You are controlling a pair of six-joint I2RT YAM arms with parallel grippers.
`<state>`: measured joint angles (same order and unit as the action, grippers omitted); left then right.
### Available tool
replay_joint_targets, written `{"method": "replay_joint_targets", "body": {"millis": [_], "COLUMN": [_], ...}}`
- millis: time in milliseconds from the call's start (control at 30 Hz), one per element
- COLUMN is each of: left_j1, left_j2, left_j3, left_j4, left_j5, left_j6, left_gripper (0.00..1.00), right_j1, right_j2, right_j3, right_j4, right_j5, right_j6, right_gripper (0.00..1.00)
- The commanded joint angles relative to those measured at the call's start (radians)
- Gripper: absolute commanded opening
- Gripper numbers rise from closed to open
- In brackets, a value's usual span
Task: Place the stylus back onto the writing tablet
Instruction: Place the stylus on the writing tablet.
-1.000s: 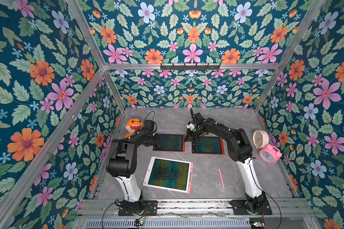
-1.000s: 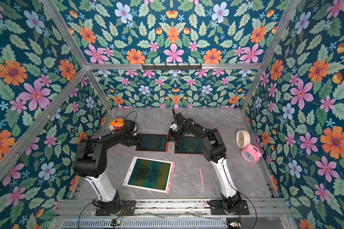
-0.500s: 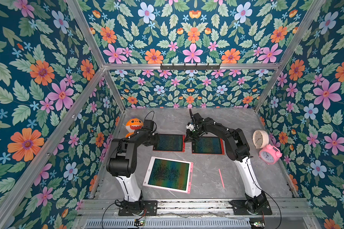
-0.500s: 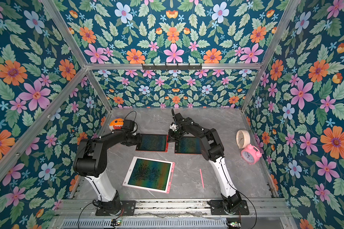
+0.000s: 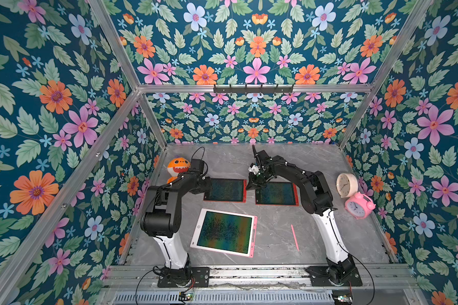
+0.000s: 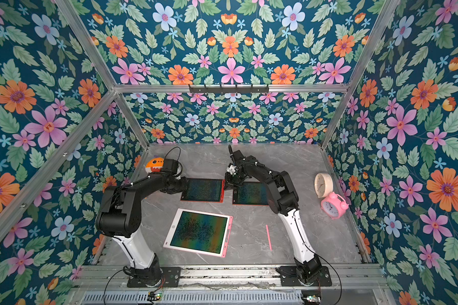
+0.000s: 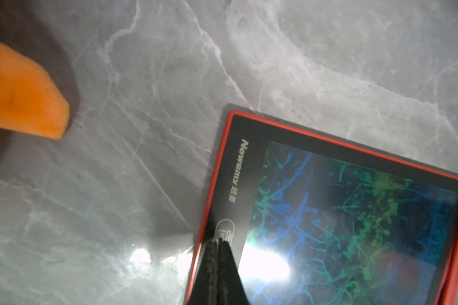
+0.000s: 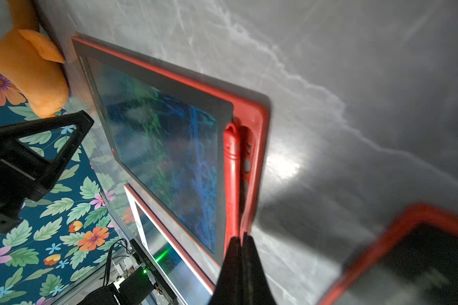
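Right wrist view shows the right gripper (image 8: 240,241) with its jaws pressed together and holding nothing, its tips at the near end of the red stylus (image 8: 232,169). That stylus lies lengthwise in the groove along one side edge of the red writing tablet (image 8: 258,124), the edge that faces the second red tablet (image 8: 397,227). I cannot tell whether it is fully seated.

The left gripper (image 7: 220,241) is likewise closed and empty, its tips on the button mark on the tablet's opposite bezel.

In both top views the two red tablets lie side by side at the middle of the grey marble worktop (image 5: 228,161). An orange plush toy (image 5: 179,167) sits by the rear left corner. A pink-and-white tablet (image 5: 224,231) lies near the front edge, with a pink stylus (image 5: 294,237) loose on the worktop near it. A cream clock (image 5: 345,184) and a pink alarm clock (image 5: 358,206) stand at the right edge.
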<state>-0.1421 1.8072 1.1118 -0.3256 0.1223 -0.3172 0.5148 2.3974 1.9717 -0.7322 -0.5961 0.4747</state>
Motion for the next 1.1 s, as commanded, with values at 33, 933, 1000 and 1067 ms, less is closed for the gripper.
{"method": "replay_joint_targets", "body": {"millis": [33, 933, 1000, 1067], "left_j1": [0.008, 0.015, 0.016, 0.015], "left_j2": [-0.011, 0.025, 0.029, 0.035], "left_j3": [0.008, 0.057, 0.059, 0.064], "left_j4": [0.020, 0.028, 0.026, 0.023], "left_j5": [0.017, 0.030, 0.034, 0.037], "left_j6": [-0.011, -0.022, -0.022, -0.023], "left_gripper": [0.00, 0.00, 0.00, 0.00], "right_j1": [0.001, 0.028, 0.033, 0.034], "right_j2": [-0.016, 0.098, 0.111, 0.124], "right_j3": [0.016, 0.195, 0.217, 0.241], "right_j4": [-0.020, -0.158, -0.179, -0.201], "right_j5": [0.026, 0.156, 0.179, 0.184], "right_j6": [-0.002, 0.087, 0.084, 0.079], "right_gripper": [0.06, 0.31, 0.29, 0.27]}}
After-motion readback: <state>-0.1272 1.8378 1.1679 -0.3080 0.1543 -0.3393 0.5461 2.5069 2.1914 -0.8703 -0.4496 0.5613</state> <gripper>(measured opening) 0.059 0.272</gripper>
